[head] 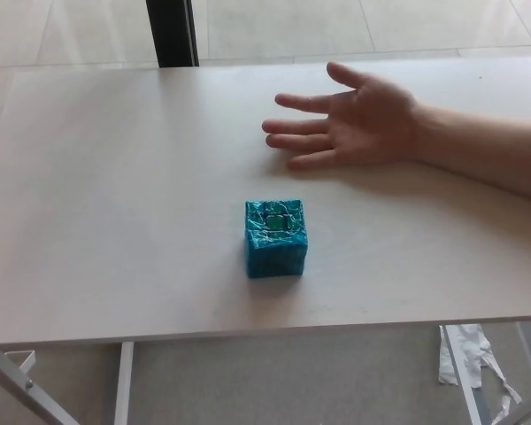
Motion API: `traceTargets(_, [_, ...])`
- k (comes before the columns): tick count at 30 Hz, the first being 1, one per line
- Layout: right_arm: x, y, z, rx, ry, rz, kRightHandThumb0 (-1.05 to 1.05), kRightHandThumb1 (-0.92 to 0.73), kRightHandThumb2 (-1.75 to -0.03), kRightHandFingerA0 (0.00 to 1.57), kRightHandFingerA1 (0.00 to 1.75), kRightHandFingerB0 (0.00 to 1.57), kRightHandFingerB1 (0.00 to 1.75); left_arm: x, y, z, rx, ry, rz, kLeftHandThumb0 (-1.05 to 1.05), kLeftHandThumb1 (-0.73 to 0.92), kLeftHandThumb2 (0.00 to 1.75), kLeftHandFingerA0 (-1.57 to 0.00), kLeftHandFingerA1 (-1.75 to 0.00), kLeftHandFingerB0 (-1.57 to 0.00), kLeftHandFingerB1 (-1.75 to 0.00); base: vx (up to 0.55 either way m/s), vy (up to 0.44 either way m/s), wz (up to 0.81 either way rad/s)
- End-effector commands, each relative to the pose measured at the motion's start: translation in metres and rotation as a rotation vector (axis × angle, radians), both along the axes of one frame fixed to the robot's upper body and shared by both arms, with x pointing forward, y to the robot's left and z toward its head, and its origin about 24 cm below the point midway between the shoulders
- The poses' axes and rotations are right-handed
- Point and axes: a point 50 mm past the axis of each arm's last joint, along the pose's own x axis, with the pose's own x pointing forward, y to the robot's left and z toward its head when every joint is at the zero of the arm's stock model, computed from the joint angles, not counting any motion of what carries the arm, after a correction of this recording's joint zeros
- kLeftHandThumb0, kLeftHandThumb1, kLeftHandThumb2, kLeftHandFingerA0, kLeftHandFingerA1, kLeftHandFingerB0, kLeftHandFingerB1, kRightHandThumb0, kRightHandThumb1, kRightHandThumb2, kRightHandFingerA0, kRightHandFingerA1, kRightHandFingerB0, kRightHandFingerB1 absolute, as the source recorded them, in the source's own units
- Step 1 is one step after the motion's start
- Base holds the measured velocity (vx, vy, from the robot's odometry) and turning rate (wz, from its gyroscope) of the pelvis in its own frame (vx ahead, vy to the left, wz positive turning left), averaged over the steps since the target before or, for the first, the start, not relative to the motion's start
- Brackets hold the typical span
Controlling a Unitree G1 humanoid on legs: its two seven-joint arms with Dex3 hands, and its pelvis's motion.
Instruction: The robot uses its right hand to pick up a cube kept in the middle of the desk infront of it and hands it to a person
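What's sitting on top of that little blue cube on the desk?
Nothing rests on the shiny teal foil-wrapped cube; its top face only shows a green square patch. A person's open hand lies beyond it, apart, on the pale wooden desk. The cube's underside is hidden.

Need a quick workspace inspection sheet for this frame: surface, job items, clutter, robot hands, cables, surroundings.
Surface: pale wood-grain desk, flat, mostly bare.
Job items: teal cube resting mid-desk, untouched; person's hand open, palm up, reaching in from picture right, beyond the cube and apart from it.
Clutter: nothing seen on the desk.
Robot hands: neither robot hand in view.
Cables: nothing seen.
Surroundings: tiled floor, dark post behind the desk, white desk legs below, crumpled white scrap on the floor at lower right.
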Motion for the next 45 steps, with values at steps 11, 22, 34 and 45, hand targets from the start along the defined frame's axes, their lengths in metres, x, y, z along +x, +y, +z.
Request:
traceTargets(11, [0.074,0.215,0.059,-0.310,-0.072,0.654,-0.69,-0.44,-0.83,0.31,0.57,0.27,0.45,0.002,-0.002,-0.001,-0.005,-0.021,0.002,-0.69,0.62,0.59,-0.73,-0.56,-0.70,-0.47,0.00,0.000,0.00])
traceTargets(22, [0.089,0.245,0.031,-0.657,0.124,0.808,-0.69,-0.56,-0.58,0.30,0.56,0.34,0.33,0.007,-0.003,0.000,0.013,-0.022,-0.040,-0.73,0.63,0.59,-0.71,-0.56,-0.63,-0.44,0.00,0.000,0.00])
traceTargets(34, [0.112,0.250,0.018,-0.978,0.242,0.786,-0.63,-0.54,-0.57,0.33,0.59,0.40,0.36,0.012,-0.004,0.001,0.007,-0.034,-0.050,-0.74,0.65,0.60,-0.72,-0.57,-0.63,-0.46,0.00,0.000,0.00])
traceTargets(45, [0.117,0.268,0.014,-1.148,0.341,0.786,-0.82,-0.48,-0.83,0.05,0.49,0.26,0.46,0.012,-0.004,0.002,0.011,-0.020,-0.082,-0.75,0.67,0.60,-0.72,-0.55,-0.58,-0.45,0.00,0.000,0.00])
